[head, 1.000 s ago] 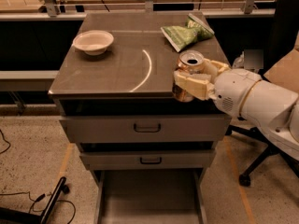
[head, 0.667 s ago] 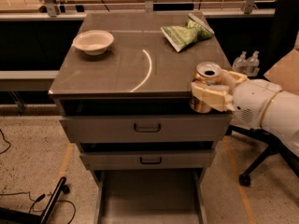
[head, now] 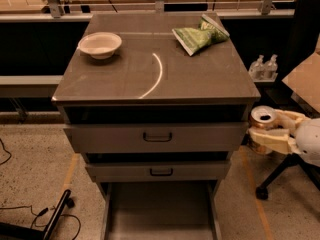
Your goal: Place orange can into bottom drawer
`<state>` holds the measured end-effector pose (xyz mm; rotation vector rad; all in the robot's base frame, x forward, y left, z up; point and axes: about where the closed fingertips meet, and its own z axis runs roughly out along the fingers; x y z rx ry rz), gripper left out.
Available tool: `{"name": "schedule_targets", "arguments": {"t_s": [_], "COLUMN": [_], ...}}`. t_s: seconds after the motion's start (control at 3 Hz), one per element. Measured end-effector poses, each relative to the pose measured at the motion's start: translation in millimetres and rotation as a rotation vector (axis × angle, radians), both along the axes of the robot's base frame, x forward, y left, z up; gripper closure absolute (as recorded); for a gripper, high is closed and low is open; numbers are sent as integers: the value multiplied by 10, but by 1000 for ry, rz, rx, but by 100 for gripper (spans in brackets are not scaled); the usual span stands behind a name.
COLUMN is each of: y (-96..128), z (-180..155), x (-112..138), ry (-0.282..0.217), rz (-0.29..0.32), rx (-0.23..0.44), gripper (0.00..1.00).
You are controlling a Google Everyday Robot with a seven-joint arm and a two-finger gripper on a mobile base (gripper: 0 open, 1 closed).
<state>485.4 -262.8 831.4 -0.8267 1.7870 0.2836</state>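
Grey metal bottom drawer (head: 160,209) at 6 o'clock, nearest the camera: pulled well out, flat grey floor in view. Above it, middle drawer (head: 200,171) and top drawer (head: 110,136), both w/ black handles, each drawn out slightly. Gripper (head: 265,125) at approx. 4 o'clock, off the cabinet's R side, level w/ the top drawer front. White arm (head: 310,144) enters from the R edge. Fingers clamped on orange can (head: 263,118): one beige finger across the can's near side, the other at the can's 3 o'clock. Can upright, silver top showing, held in the air just beside the cabinet and outside the bottom drawer, which lies at the can's 7 o'clock. Black chair base (head: 277,174) sits below the gripper. Cabinet top (head: 155,74) at centre: white bowl (head: 100,44) at 11 o'clock, green bag (head: 200,35) at 1 o'clock, well apart. Two bottles (head: 264,66) at 2 o'clock, beyond the cabinet.
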Motion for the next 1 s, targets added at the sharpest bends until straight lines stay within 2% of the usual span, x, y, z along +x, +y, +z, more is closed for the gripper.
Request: {"name": "schedule_targets", "arguments": {"t_s": [0.33,0.67,1.0], "y": [-470,-762,-1006], "z": [-496,-937,-1432], "x": [-32,-94,-289], "ry": [35,74,130], "rz": [35,65,93], "rx": [2,38,85], "gripper": [100,100,100]}}
